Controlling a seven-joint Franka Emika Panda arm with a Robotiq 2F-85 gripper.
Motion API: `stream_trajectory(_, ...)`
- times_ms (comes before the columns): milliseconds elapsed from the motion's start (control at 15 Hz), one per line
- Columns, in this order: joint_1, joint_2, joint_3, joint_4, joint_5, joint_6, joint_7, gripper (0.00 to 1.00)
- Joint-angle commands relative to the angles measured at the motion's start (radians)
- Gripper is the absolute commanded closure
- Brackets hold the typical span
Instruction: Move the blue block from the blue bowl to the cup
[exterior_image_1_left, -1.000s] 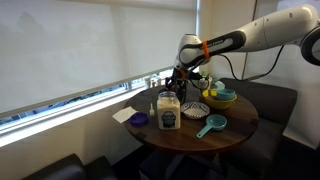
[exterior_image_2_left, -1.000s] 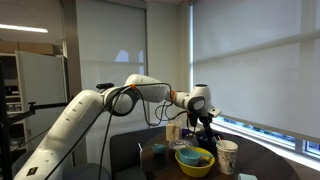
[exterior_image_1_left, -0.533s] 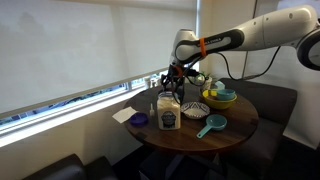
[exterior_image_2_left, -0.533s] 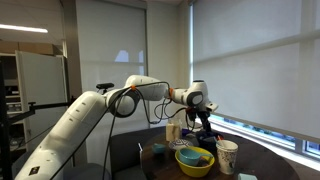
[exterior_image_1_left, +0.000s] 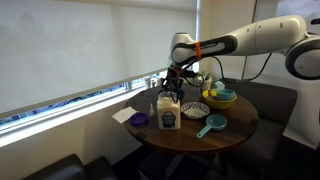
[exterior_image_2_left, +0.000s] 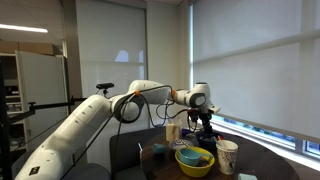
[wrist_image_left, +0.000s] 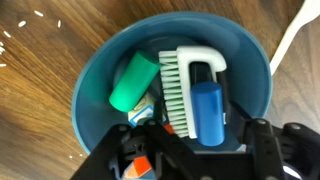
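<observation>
1. Blue block (wrist_image_left: 208, 112) is seen lying in the blue bowl (wrist_image_left: 95, 100), touching a white brush (wrist_image_left: 182, 90). A green cylinder (wrist_image_left: 133, 80) lies beside them.
2. The gripper (wrist_image_left: 198, 160) is held above the bowl with jaws spread and nothing pinched.
3. Risk: the brush may be caught with the block, since the two touch, or a finger may be driven onto the bristles.
4. Risk: the bowl may be dragged or tipped if its wall is struck.
5. The cup (exterior_image_2_left: 228, 156) is noted well apart from the gripper; its inside is not shown.
6. Fingertips are in view in the wrist view's lower part. An orange item (wrist_image_left: 145, 118) is partly hidden. The bowl can be made out in one of the exterior views.
</observation>
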Motion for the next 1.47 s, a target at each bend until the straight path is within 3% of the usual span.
stream_trajectory(0, 0.017, 0.086, -0.014, 0.147, -0.023, -0.041, 0.004, 0.31)
stream_trajectory(267, 0.036, 0.16, -0.034, 0.26, -0.065, -0.105, 0.017, 0.43)
stream_trajectory(667, 0.043, 0.246, -0.036, 0.375, -0.089, -0.166, -0.002, 0.47)
stream_trajectory(733, 0.046, 0.248, -0.037, 0.386, -0.094, -0.173, -0.002, 0.52)
stream_trajectory(867, 0.05, 0.247, -0.04, 0.401, -0.102, -0.183, -0.001, 0.77)
stream_trajectory(933, 0.052, 0.247, -0.041, 0.406, -0.105, -0.189, -0.003, 0.83)
stream_trajectory(1400, 0.059, 0.237, -0.045, 0.414, -0.114, -0.203, -0.001, 0.83)
